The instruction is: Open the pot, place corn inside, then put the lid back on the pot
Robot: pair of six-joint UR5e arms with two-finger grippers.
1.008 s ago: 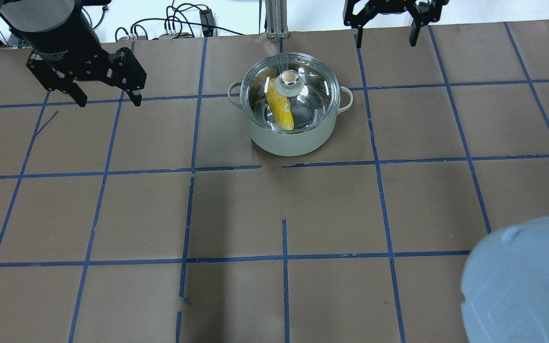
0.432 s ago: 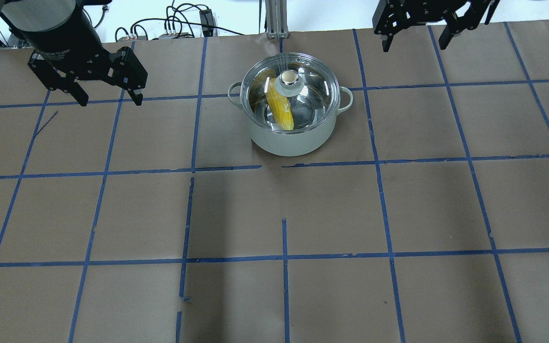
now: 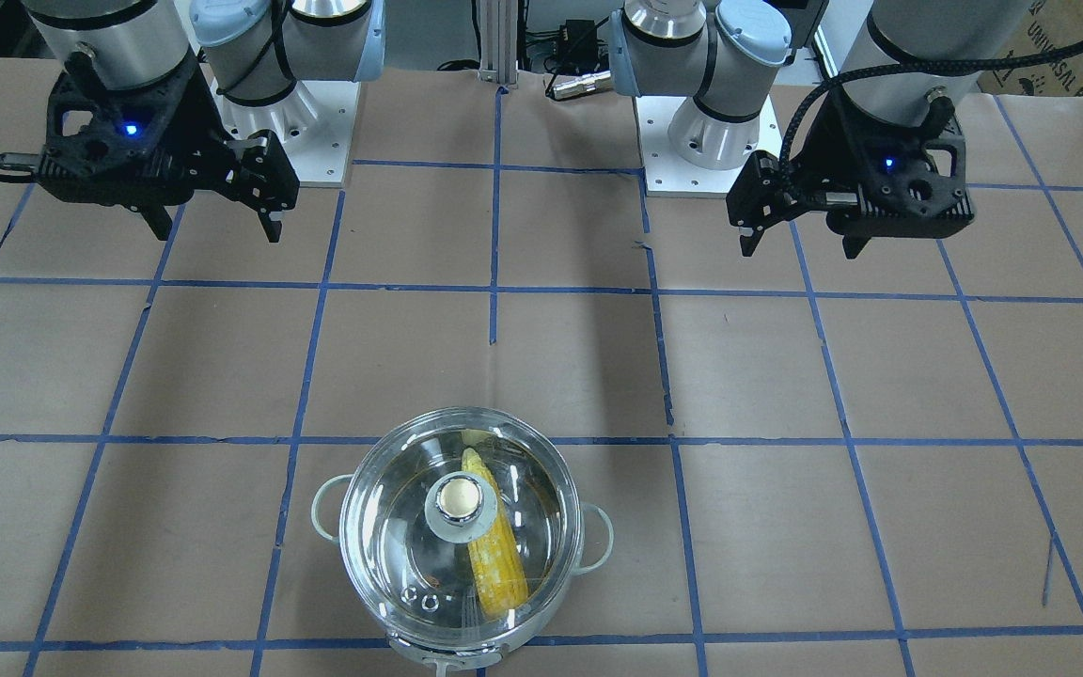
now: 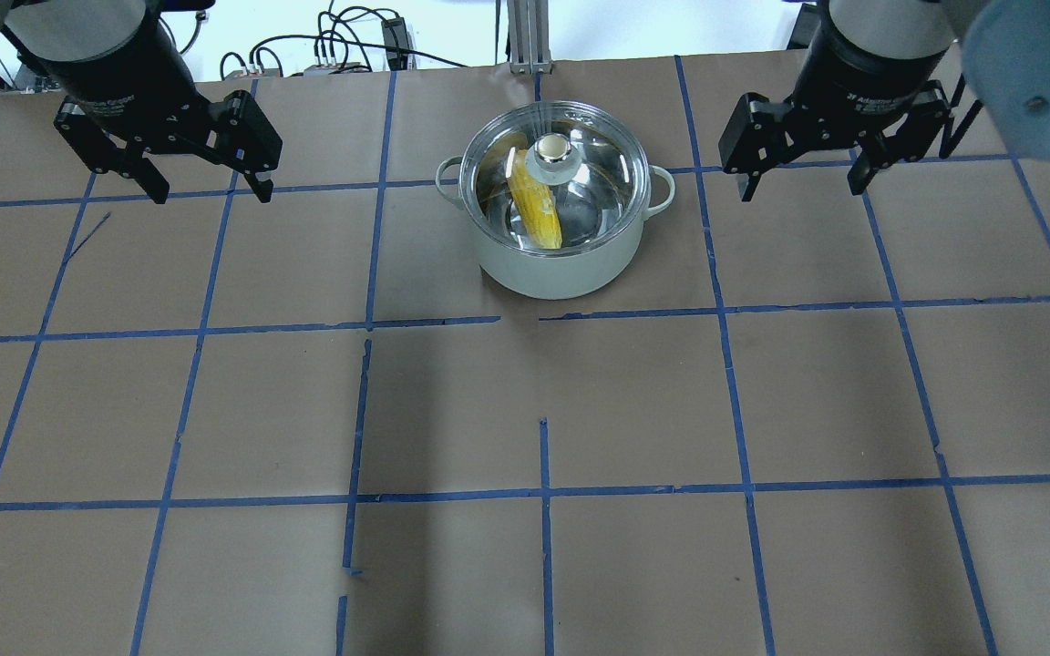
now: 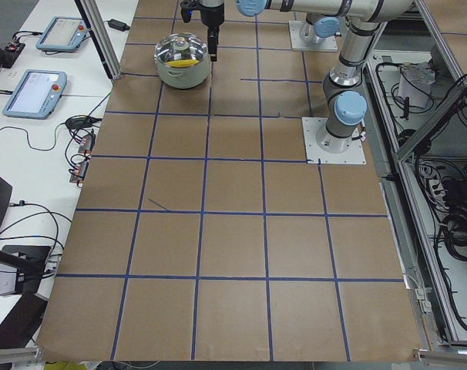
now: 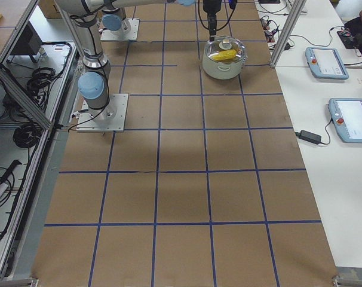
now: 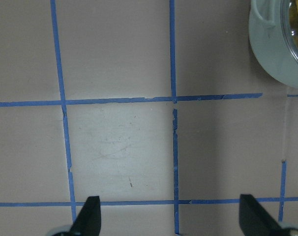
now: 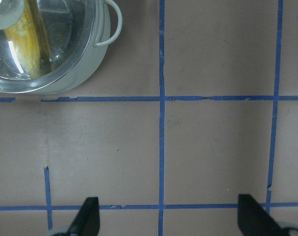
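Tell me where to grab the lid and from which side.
Grip the knob, coming straight down from above, one finger each side. It stands proud at the centre of the lid, while the glass is smooth and its rim sits flush on the pot.

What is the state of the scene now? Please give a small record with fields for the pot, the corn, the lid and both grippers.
pot: the pot stands upright on the table
corn: the corn lies inside the pot, visible through the glass
lid: the lid sits closed on the pot
left gripper: the left gripper is open, empty, apart from the pot
right gripper: the right gripper is open, empty, apart from the pot
task state: looks complete
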